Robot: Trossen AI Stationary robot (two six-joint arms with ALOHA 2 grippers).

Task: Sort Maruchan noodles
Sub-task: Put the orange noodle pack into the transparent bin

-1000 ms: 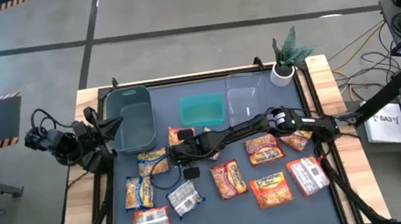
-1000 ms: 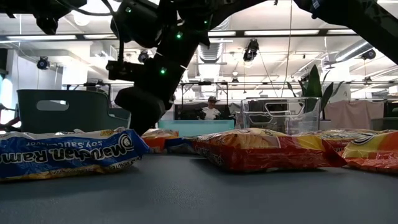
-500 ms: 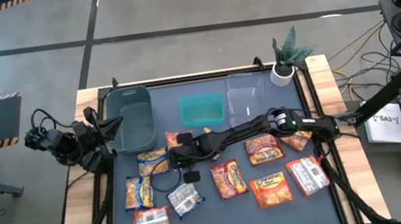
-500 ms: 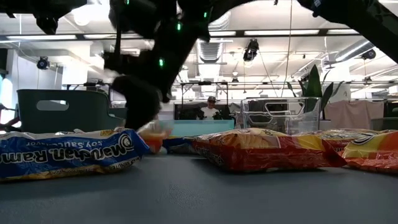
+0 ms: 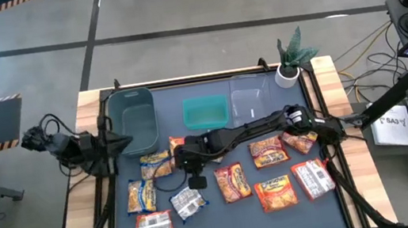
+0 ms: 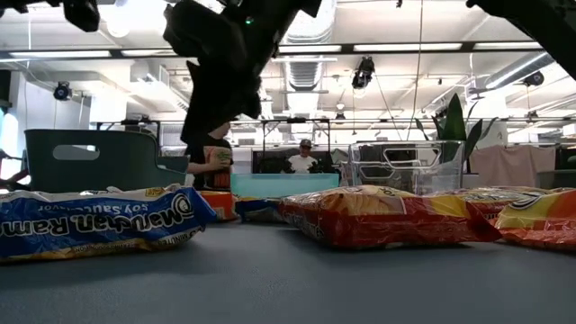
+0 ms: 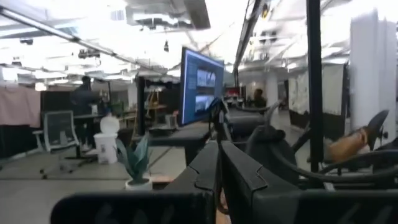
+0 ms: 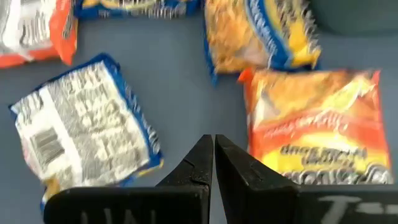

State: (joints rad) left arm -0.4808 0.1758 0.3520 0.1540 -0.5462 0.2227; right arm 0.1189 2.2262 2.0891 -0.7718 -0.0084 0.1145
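grey concrete floor [image 5: 196, 3] with dark seams surrounds the bench. ceiling strip lights [image 6: 409, 47] brighten an open office. a monitor [image 7: 202, 86] stands to the right of a swivel chair [image 7: 57, 130].

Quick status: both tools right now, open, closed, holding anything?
Left tool: closed, empty, moving at the table's left edge.
Right tool: closed, nothing between the fingers, hanging over the noodle packets mid-table.

Flat plastic noodle packets [image 5: 232, 182] crowd the dark table [image 5: 228, 226]; its 6 o'clock strip lies free; three plastic bins [image 5: 205, 111] block 12 o'clock.
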